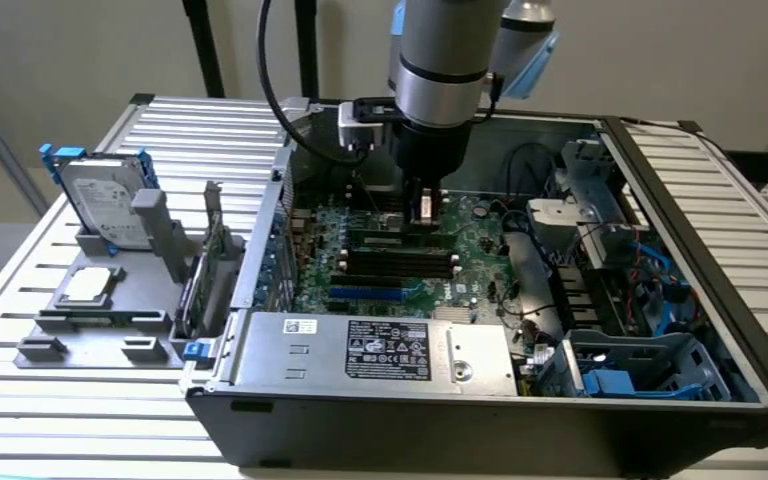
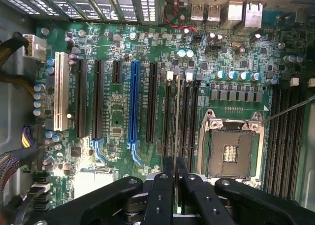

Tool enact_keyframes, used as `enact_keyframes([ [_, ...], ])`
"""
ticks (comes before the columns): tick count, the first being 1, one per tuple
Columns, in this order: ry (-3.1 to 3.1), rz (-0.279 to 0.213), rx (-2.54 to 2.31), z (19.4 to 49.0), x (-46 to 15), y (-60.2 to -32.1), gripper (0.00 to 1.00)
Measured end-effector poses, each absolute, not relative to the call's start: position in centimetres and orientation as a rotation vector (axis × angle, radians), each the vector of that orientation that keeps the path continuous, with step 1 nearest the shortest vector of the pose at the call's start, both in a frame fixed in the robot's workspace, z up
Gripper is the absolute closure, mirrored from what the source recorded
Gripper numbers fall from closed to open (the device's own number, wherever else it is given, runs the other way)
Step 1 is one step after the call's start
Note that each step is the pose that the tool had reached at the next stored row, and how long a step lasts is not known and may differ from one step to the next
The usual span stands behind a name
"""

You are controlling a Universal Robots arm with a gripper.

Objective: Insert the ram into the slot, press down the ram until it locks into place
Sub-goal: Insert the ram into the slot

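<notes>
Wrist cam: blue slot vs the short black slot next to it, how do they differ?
Colour: the blue slot is bright blue, the short black slot is black.
Length: the blue slot is long; the short black slot is only a fraction of that length.
End: the blue slot has a blue latch tail at one end; the short black slot shows none.
Shared: both are empty and lie parallel on the motherboard.
</notes>
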State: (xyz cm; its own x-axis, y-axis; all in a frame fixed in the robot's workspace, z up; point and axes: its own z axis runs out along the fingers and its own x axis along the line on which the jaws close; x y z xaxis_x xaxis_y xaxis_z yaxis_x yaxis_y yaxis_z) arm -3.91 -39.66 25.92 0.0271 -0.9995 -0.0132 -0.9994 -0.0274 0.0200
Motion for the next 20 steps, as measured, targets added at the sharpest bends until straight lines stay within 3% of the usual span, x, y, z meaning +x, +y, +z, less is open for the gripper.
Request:
enact_keyframes([
  [20,-2.176,-0.012,2.236,24.2,-3.9,-39.7,0.87],
])
